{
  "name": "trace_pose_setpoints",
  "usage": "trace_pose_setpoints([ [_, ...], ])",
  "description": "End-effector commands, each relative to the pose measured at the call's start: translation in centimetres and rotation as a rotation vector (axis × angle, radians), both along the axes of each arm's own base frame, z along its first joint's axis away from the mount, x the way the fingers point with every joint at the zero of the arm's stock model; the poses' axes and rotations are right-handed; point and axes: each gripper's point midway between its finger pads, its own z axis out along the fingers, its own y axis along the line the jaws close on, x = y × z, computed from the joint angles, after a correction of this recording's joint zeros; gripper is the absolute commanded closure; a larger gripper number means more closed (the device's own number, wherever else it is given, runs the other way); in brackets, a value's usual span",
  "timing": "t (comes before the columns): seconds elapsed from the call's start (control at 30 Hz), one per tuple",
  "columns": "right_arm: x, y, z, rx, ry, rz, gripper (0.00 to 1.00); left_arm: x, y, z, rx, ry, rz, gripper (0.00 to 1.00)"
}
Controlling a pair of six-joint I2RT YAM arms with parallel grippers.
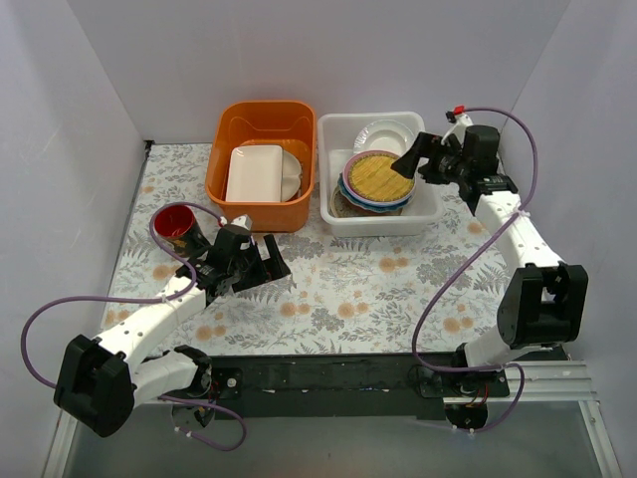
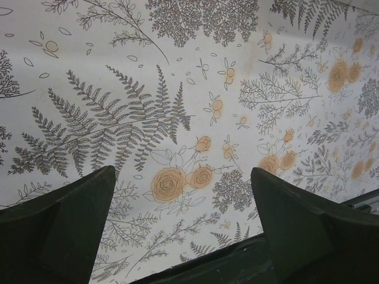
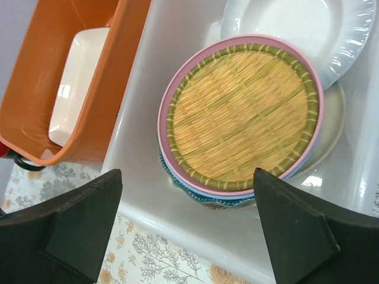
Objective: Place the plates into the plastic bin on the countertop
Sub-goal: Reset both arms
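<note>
**Both tools spread wide, plates stacked in the bin**

Nearest you, your left tool [image 2: 183, 236] hangs wide open over the worktop [image 2: 177, 89], gripping nothing. Farther back, your right tool [image 3: 188, 236] is just as wide open and empty, poised above the bin [image 3: 139, 195]. The plates [image 3: 243, 118] lie stacked inside it, a straw-patterned one on top and a pink one beneath. A white plate [image 3: 284, 23] sits behind them. The orange tub [image 1: 261, 119] stands just left, holding a cream dish [image 1: 255, 171].
</note>
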Motion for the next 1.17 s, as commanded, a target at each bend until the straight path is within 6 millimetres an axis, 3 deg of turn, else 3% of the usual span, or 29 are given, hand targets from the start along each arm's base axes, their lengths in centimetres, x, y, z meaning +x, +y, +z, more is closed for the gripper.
trace_pose_setpoints([
  [0.0,-0.2,-0.3,2.3,-0.244,-0.096,-0.079,0.02,0.2,-0.3,1.2,-0.019,-0.045,-0.029,0.02],
  [0.23,-2.0,0.5,2.1,-0.423,-0.128,-0.137,0.02,0.2,-0.6,1.2,-0.029,-0.044,-0.039,0.02],
  [0.7,-6.8,3.3,-3.2,-0.498,-0.069,-0.03,0.02,0.3,-1.0,1.5,-0.062,-0.067,-0.044,0.02],
  [0.87,-8.1,2.8,-4.7,-0.503,-0.048,-0.032,0.02,0.4,-1.4,1.4,-0.07,-0.061,-0.052,0.02],
  [1.13,-8.5,1.8,-5.9,-0.518,-0.018,-0.079,0.02,0.9,-2.1,2.6,-0.105,-0.113,-0.084,0.02],
])
